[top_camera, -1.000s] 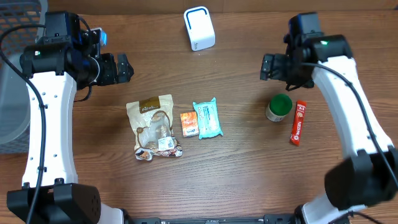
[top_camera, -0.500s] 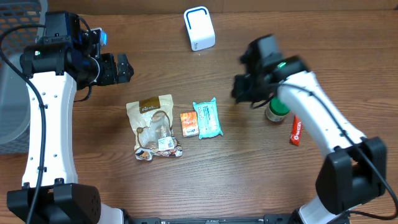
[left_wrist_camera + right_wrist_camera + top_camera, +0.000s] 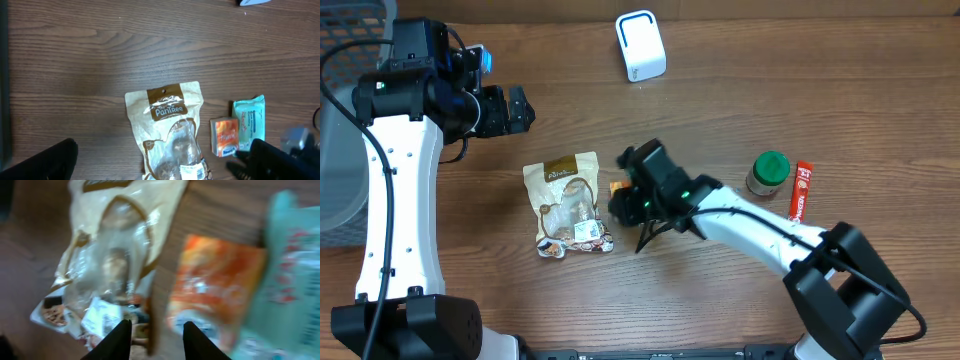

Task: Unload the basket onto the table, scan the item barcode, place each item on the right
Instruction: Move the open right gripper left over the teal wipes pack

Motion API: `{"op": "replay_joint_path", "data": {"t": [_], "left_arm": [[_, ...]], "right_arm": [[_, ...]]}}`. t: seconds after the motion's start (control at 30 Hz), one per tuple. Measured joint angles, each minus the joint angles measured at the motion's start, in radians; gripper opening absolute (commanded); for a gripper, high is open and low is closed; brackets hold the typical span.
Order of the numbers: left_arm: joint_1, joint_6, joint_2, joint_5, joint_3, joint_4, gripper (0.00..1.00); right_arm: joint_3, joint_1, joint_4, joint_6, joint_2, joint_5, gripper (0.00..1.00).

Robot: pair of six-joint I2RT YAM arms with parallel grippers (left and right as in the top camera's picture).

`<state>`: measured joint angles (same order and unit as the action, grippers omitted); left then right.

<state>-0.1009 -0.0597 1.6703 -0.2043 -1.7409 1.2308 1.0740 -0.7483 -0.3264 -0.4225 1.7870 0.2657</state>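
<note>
Now, right gripper (image 3: 157,340): low over the middle of the table (image 3: 500,300); fingers a moderate gap apart, nothing between them. Wrist view is blurred.
Left gripper (image 3: 525,110): parked up at the far left, jaws spread wide, empty.
Likely target: orange packet (image 3: 224,136), judging by where the right fingers hang, just off its left edge. Could also be the pouch; cannot be sure.
Packet position: flat on the wood, centre of table, between the brown snack pouch (image 3: 167,125) and the teal wipes pack (image 3: 248,122). Very close to the teal pack, touching or not I cannot tell; a clear strip of table on the pouch side.
Handling, my guess: small, thin, light; soft film wrapper, probably slick. It will flex and may slide rather than lift.
Where to grip: across the narrow width or by the free left edge; the teal side looks crowded.
Risk: fingers catching the pouch's corner, or skidding the packet into the wipes.
Barcode: none visible on the top face; may be underneath.
Scanner: white box (image 3: 640,45) at the far edge, well apart from the packet.
</note>
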Motion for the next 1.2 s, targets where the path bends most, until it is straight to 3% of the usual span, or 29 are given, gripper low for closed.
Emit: {"op": "replay_joint_path", "data": {"t": [0.4,0.93,1.2], "left_arm": [[0.0,0.0,0.0,0.0,0.0,0.0,1.0],[0.0,0.0,0.0,0.0,0.0,0.0,1.0],[0.0,0.0,0.0,0.0,0.0,0.0,1.0]], "right_arm": [[0.0,-0.01,-0.009,-0.019,0.0,-0.072,0.49],[0.0,0.008,-0.05,-0.022,0.0,-0.184,0.49],[0.0,0.008,-0.05,-0.055,0.019,-0.193,0.54]]}}
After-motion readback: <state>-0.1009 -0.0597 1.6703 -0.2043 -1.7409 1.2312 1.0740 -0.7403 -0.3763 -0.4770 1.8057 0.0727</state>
